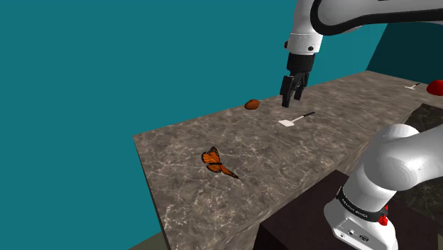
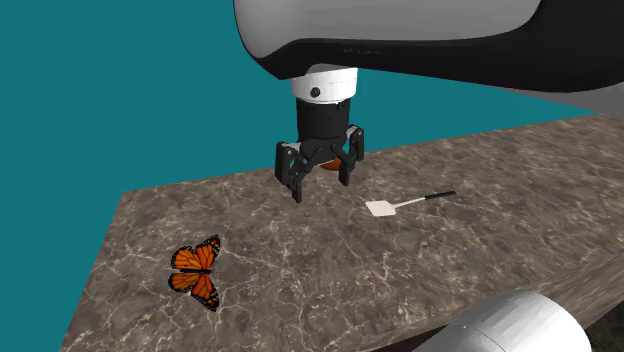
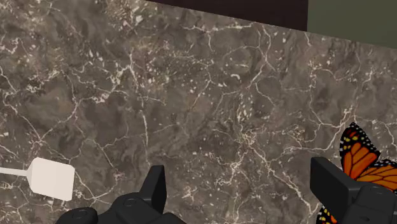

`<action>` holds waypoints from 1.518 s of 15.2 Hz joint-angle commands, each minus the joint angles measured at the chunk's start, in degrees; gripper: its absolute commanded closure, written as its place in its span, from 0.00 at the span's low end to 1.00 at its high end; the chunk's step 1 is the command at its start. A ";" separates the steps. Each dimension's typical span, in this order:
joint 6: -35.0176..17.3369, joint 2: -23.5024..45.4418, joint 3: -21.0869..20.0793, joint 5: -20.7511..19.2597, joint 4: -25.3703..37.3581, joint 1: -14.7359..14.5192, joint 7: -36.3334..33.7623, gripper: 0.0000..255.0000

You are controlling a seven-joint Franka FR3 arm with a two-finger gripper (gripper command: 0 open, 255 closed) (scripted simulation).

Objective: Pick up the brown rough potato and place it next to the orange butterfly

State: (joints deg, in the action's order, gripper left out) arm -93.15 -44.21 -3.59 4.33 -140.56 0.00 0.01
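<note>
Gripper (image 1: pixel 291 98) wide open, empty. Hovering near counter's (image 1: pixel 177 142) far edge, beside brown potato (image 1: pixel 251 104). Orange butterfly (image 1: pixel 216 163) well apart, toward front edge.

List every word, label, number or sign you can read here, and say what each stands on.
Nothing is legible.
On the black band around the arm's lower joint: white lettering, too small to read.
On the white arm link above the claw: a faint printed line, too blurred to read.
On the potato, butterfly and countertop: no markings.
</note>
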 commanded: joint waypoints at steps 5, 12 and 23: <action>-5.07 4.18 3.86 -4.58 -0.93 0.51 8.72 0.00; -14.75 14.76 9.99 -11.08 0.92 1.21 22.91 0.00; -28.26 36.47 16.94 -14.93 12.26 1.17 43.61 0.00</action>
State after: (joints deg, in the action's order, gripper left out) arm -119.97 -10.15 12.77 -10.55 -129.64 1.14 41.43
